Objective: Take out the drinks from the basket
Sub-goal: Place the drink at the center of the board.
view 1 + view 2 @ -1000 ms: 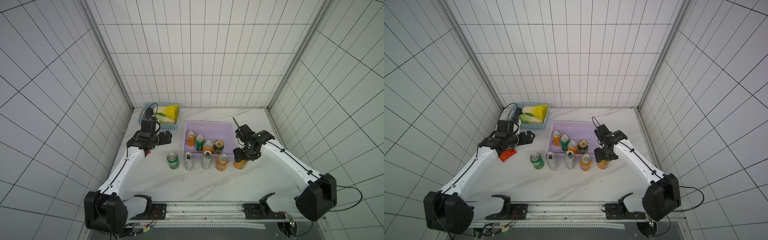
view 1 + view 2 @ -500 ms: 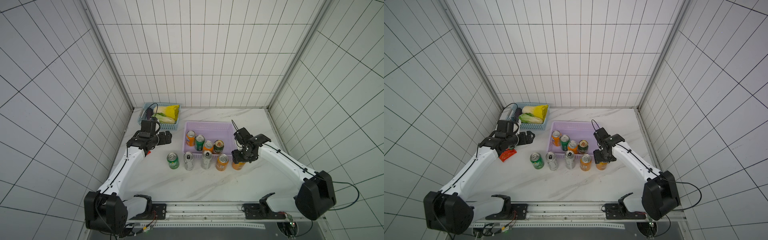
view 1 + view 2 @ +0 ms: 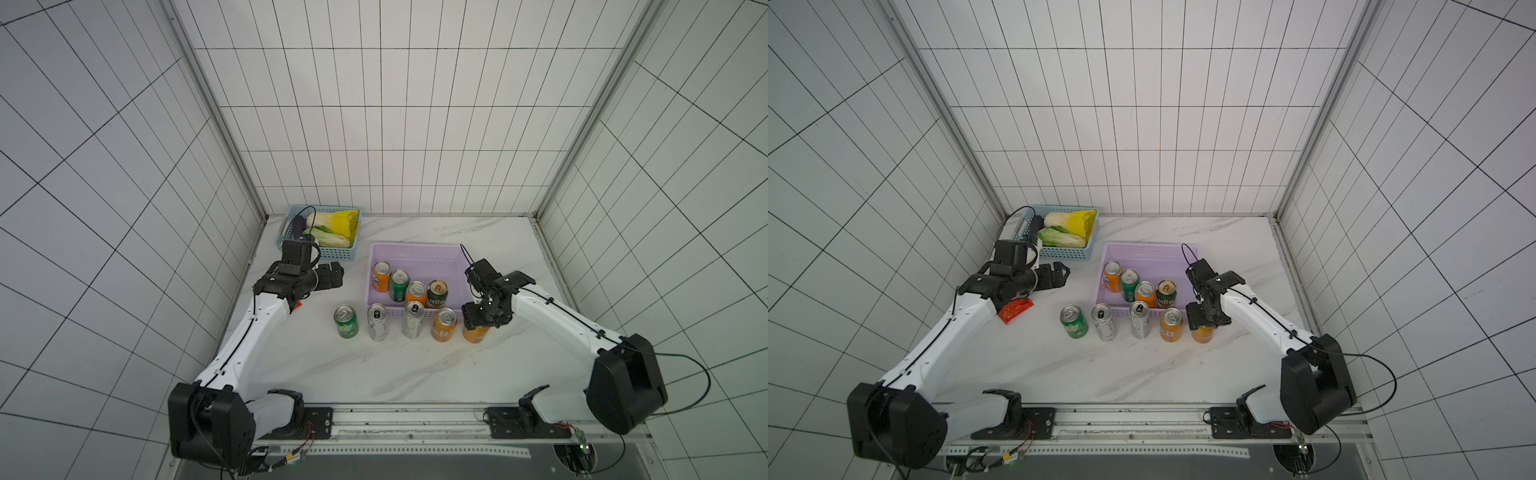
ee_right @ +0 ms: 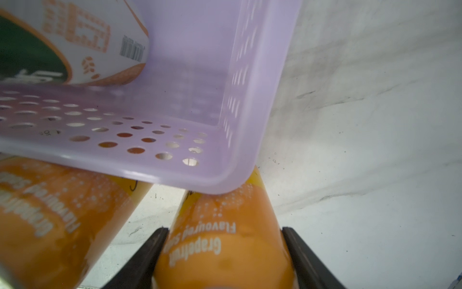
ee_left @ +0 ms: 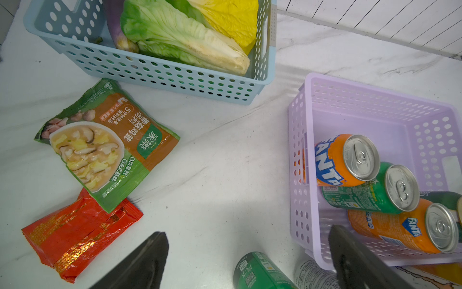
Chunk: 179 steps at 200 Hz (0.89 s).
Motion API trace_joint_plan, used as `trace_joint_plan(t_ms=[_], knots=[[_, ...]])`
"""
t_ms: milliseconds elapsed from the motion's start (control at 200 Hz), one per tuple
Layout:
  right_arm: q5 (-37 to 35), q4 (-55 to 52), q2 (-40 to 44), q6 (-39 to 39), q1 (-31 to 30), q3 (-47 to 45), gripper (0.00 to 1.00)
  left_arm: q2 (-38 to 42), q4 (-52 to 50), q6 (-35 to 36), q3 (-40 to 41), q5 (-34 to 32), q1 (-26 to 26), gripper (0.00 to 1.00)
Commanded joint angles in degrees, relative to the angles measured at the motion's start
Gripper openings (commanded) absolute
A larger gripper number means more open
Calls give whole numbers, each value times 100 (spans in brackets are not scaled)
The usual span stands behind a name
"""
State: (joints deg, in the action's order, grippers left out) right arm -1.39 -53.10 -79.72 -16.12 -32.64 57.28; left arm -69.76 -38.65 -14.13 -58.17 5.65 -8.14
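While right hand (image 3: 483,322) grips orange can (image 3: 475,335) by basket (image 3: 415,254), left hand (image 5: 247,231) spread (packet (image 5: 105,147) near)

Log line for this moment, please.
lilac perforated plastic basket: four metal cans inside | right gripper: shut on orange metal can outside it | left gripper: open, empty | white marble table: four more cans standing

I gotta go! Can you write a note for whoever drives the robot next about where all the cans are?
Left gripper: open, empty, hovering near the lilac basket.
Right gripper: closed on a grapefruit soda can at the row's end, beside the basket's corner; release not yet done.
Done: green can, two silver cans and orange can stand on the table.
Left: two Fanta cans, green soda can and dark green gold-topped can, in the basket.
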Motion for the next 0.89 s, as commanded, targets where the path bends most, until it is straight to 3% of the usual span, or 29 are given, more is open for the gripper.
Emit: trace_joint_plan(t_ms=[0,475,890], knots=[[-116,116,27,-23,-13,-134,68,73,-2,13,-151,-5,30,98],[-67,199,26,-23,1,-262,71,46,-5,10,-143,5,32,99],[-47,59,369,46,0,-105,87,9,-9,11,-151,15,32,98]])
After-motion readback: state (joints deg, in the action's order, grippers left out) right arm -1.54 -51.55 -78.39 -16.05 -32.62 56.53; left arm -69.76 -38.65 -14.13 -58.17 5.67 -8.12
